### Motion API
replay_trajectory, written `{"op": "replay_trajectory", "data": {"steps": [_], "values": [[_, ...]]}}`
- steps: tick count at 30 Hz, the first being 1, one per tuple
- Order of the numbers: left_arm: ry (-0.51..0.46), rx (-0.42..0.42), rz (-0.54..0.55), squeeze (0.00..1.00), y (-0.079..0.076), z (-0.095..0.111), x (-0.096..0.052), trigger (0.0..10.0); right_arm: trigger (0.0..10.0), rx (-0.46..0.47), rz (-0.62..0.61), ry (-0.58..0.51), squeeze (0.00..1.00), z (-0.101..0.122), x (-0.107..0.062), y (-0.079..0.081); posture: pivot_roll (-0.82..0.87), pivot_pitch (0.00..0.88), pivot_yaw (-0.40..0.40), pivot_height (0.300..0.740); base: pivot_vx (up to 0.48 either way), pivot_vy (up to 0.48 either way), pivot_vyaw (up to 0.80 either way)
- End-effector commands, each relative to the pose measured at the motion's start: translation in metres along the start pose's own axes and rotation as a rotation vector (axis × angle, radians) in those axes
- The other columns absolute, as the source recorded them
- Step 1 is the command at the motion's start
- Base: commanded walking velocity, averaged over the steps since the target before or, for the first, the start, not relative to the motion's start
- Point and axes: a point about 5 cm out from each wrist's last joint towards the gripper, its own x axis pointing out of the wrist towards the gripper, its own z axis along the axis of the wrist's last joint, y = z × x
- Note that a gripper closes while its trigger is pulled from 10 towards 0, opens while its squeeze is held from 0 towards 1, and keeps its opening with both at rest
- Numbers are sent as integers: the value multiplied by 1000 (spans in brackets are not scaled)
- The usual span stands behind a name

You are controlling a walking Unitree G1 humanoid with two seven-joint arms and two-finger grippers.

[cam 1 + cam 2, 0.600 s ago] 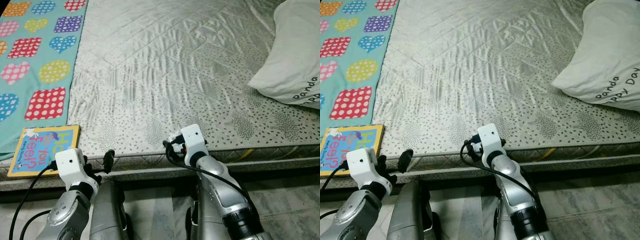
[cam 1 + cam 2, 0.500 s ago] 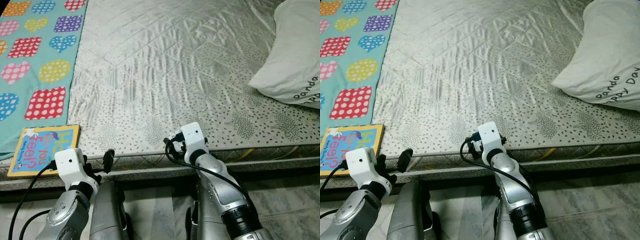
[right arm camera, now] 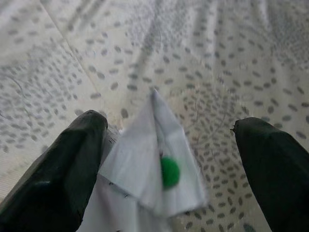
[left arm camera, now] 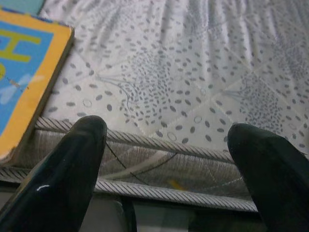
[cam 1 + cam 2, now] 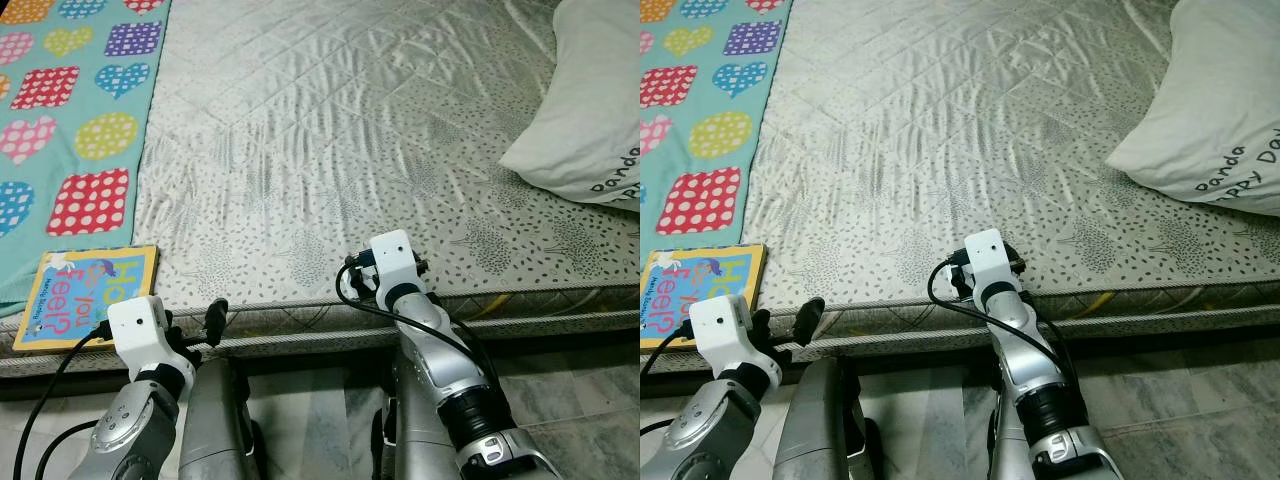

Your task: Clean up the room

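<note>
My right gripper (image 3: 169, 140) is open, low over the front strip of the grey patterned mattress (image 5: 330, 150). Between its two black fingers (image 3: 63, 164) lies a crumpled white paper scrap (image 3: 140, 164) with a green dot (image 3: 169, 171); the left finger touches or overlaps the scrap's edge. In the left eye view the right wrist block (image 5: 393, 258) sits just past the mattress edge. My left gripper (image 4: 166, 140) is open at the mattress's piped front edge, empty. A yellow-edged children's book (image 5: 85, 295) lies flat on the bed just left of it.
A teal blanket with dotted hearts (image 5: 70, 110) covers the bed's left side. A white pillow (image 5: 590, 110) lies at the far right. The mattress side and a tiled floor (image 5: 580, 410) are below, by my legs.
My right gripper has moved forward and slightly right, from the mattress edge onto the bed surface. The left gripper and the book have stayed put.
</note>
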Motion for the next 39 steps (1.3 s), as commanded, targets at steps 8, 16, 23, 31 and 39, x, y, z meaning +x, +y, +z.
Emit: {"op": "replay_trajectory", "data": {"steps": [8,16,23,31,39], "values": [[18,11,8,0,3,-1,-5,10000,7176,-17,44,52,0,-14,-2,20,-50,284,29,562,0,0,0],[37,-3,-170,0,-17,-1,-8,10000,0,-16,41,47,0,-13,-1,20,-48,279,30,562,0,0,0],[44,23,-218,0,-23,-3,-8,10000,0,-11,35,42,0,-13,1,18,-49,270,30,562,0,0,0],[43,34,-275,0,-28,-2,-8,10000,0,-6,34,37,0,-13,2,16,-50,257,33,562,0,0,0],[42,39,-317,0,-33,-2,-7,10000,0,-6,32,26,0,-11,4,14,-48,238,29,562,0,0,0]]}}
